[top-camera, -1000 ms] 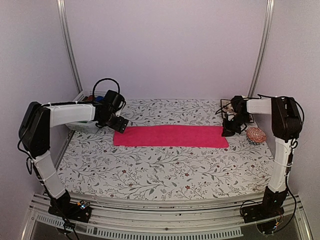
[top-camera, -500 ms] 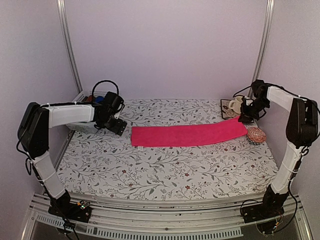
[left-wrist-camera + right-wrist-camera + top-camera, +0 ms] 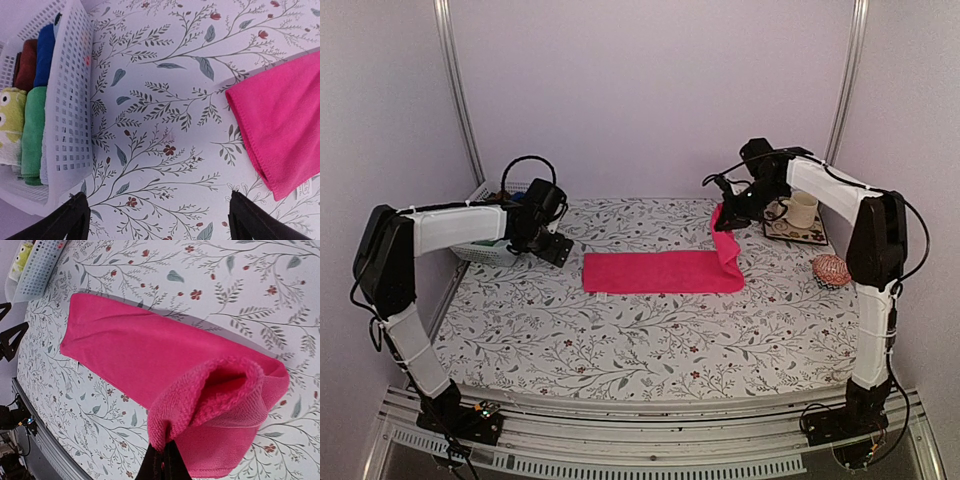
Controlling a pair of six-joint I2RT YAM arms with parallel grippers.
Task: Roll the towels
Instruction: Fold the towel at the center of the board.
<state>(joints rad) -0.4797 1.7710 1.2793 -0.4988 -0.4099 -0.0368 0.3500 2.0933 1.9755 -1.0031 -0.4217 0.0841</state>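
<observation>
**Now: pink towel [image 3: 660, 272] end held aloft**

The pink towel is spread on the counter [image 3: 620, 345], its right end pinched tight in the right fingers [image 3: 152, 467]. The left fingers [image 3: 70, 220] are spread wide, empty, near the white basket [image 3: 70, 100].

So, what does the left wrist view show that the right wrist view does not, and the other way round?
Only the left wrist view: the dark red roll, blue roll and green roll inside the white basket.
Only the right wrist view: the right gripper shut on one end of the pink towel, which is lifted and curled over the rest.
Both: the pink towel's other end lying flat on the floral table, the white basket, and the lime-yellow towel in it.
</observation>
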